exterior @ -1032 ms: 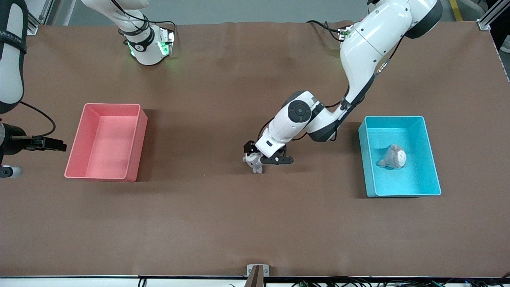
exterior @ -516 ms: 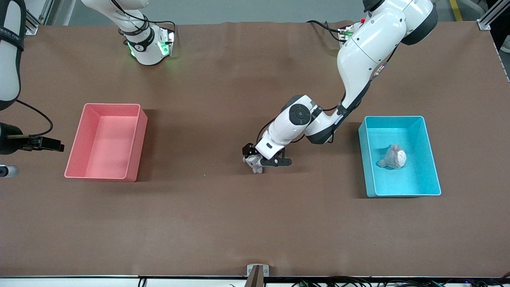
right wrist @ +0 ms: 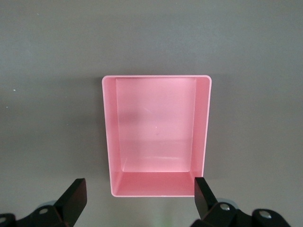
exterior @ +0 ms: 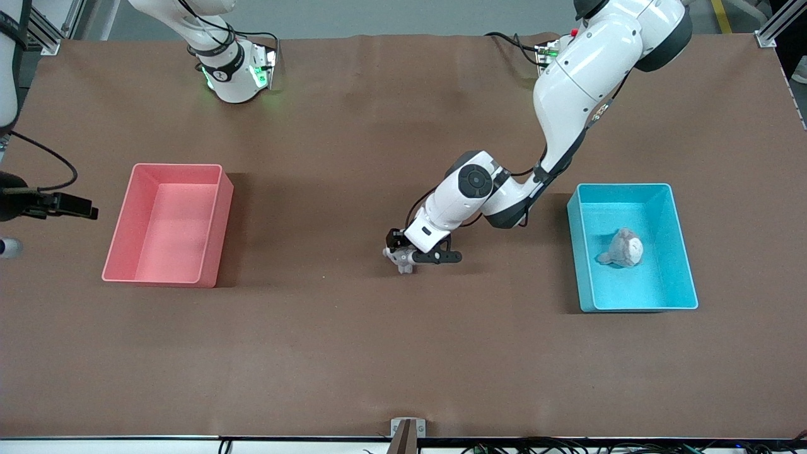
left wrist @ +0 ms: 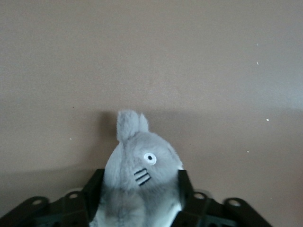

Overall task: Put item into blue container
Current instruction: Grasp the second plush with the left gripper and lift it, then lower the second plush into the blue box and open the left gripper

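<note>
Front view: a grey plush toy (exterior: 403, 260) is clasped by the left gripper (exterior: 405, 257) between the pink bin (exterior: 211, 233) and the blue container (exterior: 577, 252), where a second plush (exterior: 623, 248) lies; the right gripper (right wrist: 139, 196) is held wide open and empty above the pink bin.

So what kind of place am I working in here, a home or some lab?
Most likely a robotics lab or test cell, not a home. Two arms are bolted to a table under a plain brown cover, aluminium framing stands at its corner, and cables run along its edge.

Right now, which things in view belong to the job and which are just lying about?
In the job: blue container; grey plush between the left gripper fingers; second plush already in the container.
Lying about: pink bin; right gripper waiting over it.
</note>
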`<state>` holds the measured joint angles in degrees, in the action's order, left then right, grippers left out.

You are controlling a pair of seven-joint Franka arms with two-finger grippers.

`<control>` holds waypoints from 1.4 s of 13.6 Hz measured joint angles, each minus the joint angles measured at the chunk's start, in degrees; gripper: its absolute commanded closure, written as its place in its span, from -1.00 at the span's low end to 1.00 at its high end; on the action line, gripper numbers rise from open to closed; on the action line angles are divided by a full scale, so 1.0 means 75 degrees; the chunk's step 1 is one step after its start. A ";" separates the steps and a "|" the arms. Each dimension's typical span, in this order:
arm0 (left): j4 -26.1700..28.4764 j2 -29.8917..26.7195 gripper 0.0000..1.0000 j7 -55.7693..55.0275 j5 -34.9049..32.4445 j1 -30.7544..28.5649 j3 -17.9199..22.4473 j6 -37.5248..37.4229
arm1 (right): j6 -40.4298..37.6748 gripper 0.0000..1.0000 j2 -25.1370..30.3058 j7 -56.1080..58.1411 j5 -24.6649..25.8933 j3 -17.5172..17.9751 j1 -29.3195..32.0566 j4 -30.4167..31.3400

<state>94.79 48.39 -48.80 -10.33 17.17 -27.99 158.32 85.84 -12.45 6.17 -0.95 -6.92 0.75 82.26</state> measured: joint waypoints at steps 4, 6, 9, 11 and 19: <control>-0.0004 0.0000 0.46 -0.0021 0.0000 0.0000 0.0004 0.0002 | 0.0115 -1.00 0.1019 0.0001 0.0001 0.0050 -0.0060 0.0825; -0.0010 0.0000 0.54 -0.0035 0.0000 0.0000 0.0005 0.0002 | 0.0143 -1.00 0.1405 0.0001 0.0012 0.0085 -0.0094 0.1081; -0.0040 -0.0031 0.53 -0.0036 -0.0001 -0.0028 0.0022 -0.0048 | 0.0167 -1.00 0.1828 0.0001 0.0113 0.0087 -0.0093 0.1383; -0.0070 -0.0249 0.53 -0.0036 -0.0005 -0.0132 0.0032 -0.0537 | 0.0190 -1.00 0.1996 0.0001 0.0217 0.0076 -0.0089 0.1518; 0.0971 -0.3069 0.53 0.0386 -0.0054 -0.1722 -0.0123 -0.3290 | 0.0291 -1.00 0.2194 0.0010 0.0307 0.0069 -0.0086 0.1593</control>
<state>102.07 25.38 -45.91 -10.74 4.25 -28.91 133.65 88.03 4.00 6.24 1.35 -6.40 0.11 94.20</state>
